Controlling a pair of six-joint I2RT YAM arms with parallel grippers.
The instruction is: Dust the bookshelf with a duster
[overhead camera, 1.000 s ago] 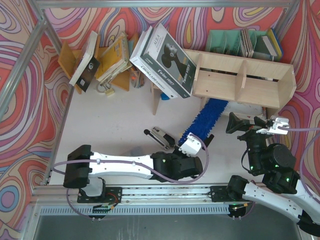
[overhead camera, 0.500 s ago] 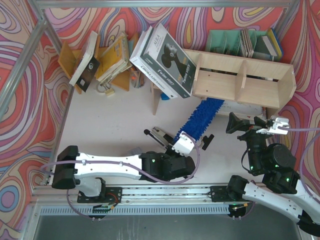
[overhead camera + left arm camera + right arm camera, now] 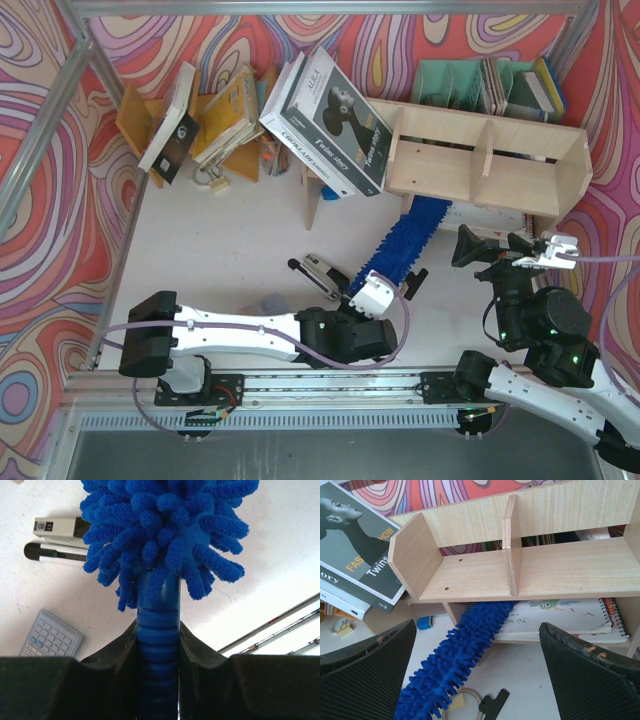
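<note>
A: Two risks, I'd say, and both start at the left gripper (image 3: 159,645). Its jaws are clamped tight on the ribbed handle of the duster (image 3: 165,535), with nothing else between them. They grip only the handle's end, so the long fluffy head works as a lever.

B: Meaning it could twist in the grasp?

A: If the head snags on the bookshelf (image 3: 480,165), yes. The far tip sits inside the bookshelf's lower opening, beneath the left shelf board, by a spiral notebook (image 3: 560,617) lying in there (whether the fibres touch it, I cannot tell).

B: And the second risk?

A: A wide sweep towards the bookshelf's left side panel. A black boxed book (image 3: 330,120) leans just beside that panel, and a knock there could bring it down.

B: The bits on the desk (image 3: 230,240)?

A: A stapler (image 3: 55,527) and a calculator (image 3: 50,637) lie in front of the bookshelf, near the handle. Dragging the duster low could shove them.

B: The right gripper (image 3: 480,670)?

A: Spread wide, holding nothing. It hovers in front of the bookshelf, facing it, and is clear of the duster. Right now the duster touches none of the upper boards.
</note>
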